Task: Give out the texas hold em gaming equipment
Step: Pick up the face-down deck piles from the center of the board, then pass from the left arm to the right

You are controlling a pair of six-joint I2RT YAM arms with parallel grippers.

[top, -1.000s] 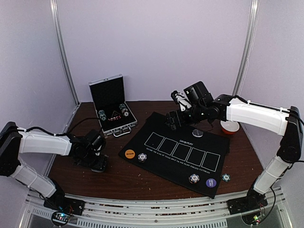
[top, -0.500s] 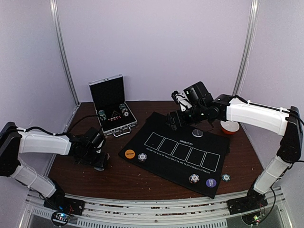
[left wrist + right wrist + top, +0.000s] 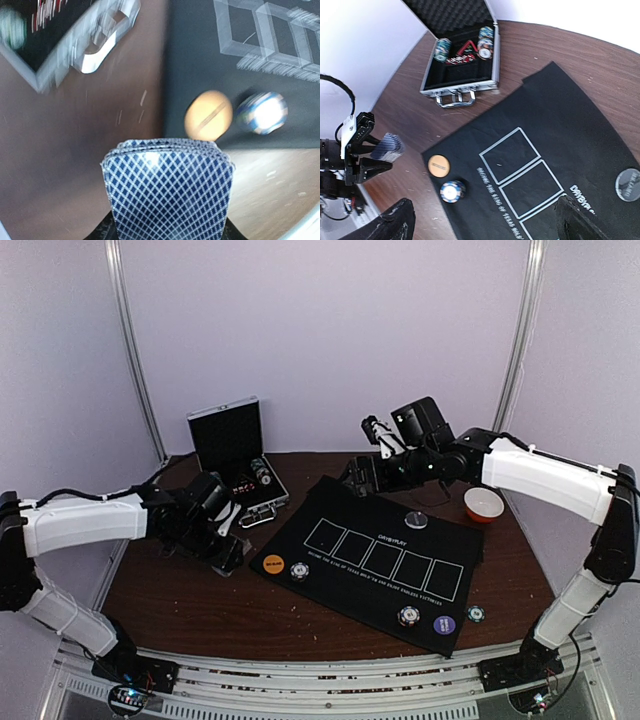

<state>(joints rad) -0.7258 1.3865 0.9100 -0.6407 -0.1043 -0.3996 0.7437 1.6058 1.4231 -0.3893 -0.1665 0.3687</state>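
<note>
My left gripper (image 3: pixel 226 552) is shut on a deck of blue diamond-backed playing cards (image 3: pixel 169 195) and holds it above the wood just left of the black mat (image 3: pixel 392 502). The deck hides its fingers in the left wrist view. Below it lie the orange button (image 3: pixel 208 115) and a striped chip (image 3: pixel 262 112) on the mat's left corner. My right gripper (image 3: pixel 360 476) is open and empty, high over the mat's far corner. Its view shows the orange button (image 3: pixel 439 165), the chip (image 3: pixel 452 190) and the dark silver button (image 3: pixel 627 184). A purple button (image 3: pixel 443 624) and two chips (image 3: pixel 407 616) lie near the mat's front.
An open aluminium case (image 3: pixel 235 465) with chip stacks stands at the back left, also in the right wrist view (image 3: pixel 462 65). An orange-and-white bowl (image 3: pixel 484 504) sits at the right behind the mat. Purple walls close in the table.
My left gripper has risen and moved right and away with the deck, toward the mat's left corner. My right gripper has shifted slightly left and back.
</note>
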